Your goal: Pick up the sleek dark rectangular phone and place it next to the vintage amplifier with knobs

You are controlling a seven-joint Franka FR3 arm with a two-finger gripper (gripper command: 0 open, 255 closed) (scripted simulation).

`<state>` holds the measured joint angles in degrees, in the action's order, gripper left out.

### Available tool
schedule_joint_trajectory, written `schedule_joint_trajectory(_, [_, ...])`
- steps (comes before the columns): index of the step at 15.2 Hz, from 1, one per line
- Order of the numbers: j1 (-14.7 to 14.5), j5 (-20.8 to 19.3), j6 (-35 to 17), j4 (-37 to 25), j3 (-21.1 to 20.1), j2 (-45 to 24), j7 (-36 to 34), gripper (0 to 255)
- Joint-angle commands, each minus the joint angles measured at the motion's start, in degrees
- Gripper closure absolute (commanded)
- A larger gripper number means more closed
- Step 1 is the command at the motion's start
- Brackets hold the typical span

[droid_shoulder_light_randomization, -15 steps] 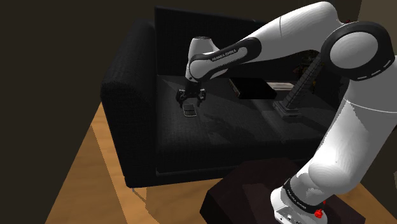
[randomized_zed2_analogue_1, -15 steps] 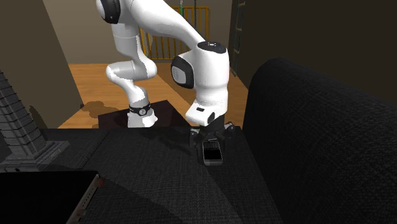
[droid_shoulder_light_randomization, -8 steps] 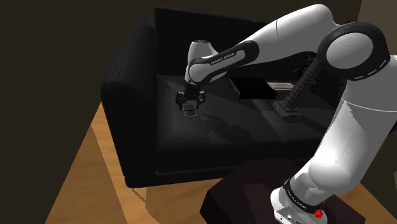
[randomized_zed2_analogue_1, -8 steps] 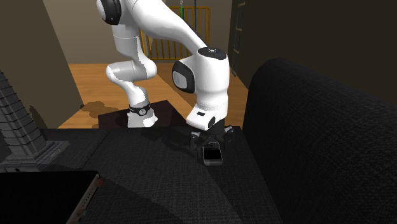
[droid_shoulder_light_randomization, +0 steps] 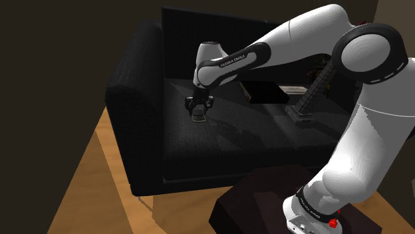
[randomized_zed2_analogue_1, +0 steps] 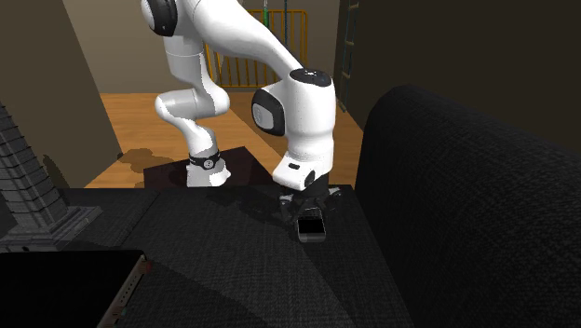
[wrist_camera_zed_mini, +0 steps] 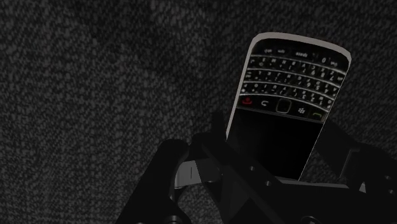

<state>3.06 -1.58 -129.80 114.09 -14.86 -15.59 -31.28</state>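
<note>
Clasping the phone's [wrist_camera_zed_mini: 289,95] long edges, the gripper [wrist_camera_zed_mini: 277,130] is pressing both fingers [wrist_camera_zed_mini: 343,156] against it. It is reaching from above because the phone is lying flat on the sofa [wrist_camera_zed_mini: 95,95].

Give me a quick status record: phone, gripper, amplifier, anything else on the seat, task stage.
phone: dark, keypad face up, flat on the black sofa seat
gripper: low over the phone's screen end
amplifier: black box farther along the seat, toward the shoulder view's right, apart from the phone
other: grey tower figure beyond the amplifier
stage: phone not yet lifted
</note>
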Motion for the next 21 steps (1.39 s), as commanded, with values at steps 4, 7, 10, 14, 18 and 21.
schedule_joint_trajectory(4, [0.02, 0.02, -0.05, 0.07, 0.0, -0.05, 0.05, 255])
schedule_joint_trajectory(7, [0.08, 0.28, 1.29, -0.44, -0.11, 0.8, 0.14, 255])
schedule_joint_trajectory(10, [0.19, 0.65, 3.32, -1.32, -0.23, 1.99, 0.32, 255])
schedule_joint_trajectory(14, [0.32, 1.1, 6.06, -2.65, -0.35, 3.45, 0.52, 255])
schedule_joint_trajectory(18, [0.42, 1.48, 8.85, -4.19, -0.44, 4.74, 0.68, 255])
schedule_joint_trajectory(21, [0.48, 1.72, 10.97, -5.47, -0.49, 5.59, 0.78, 255])
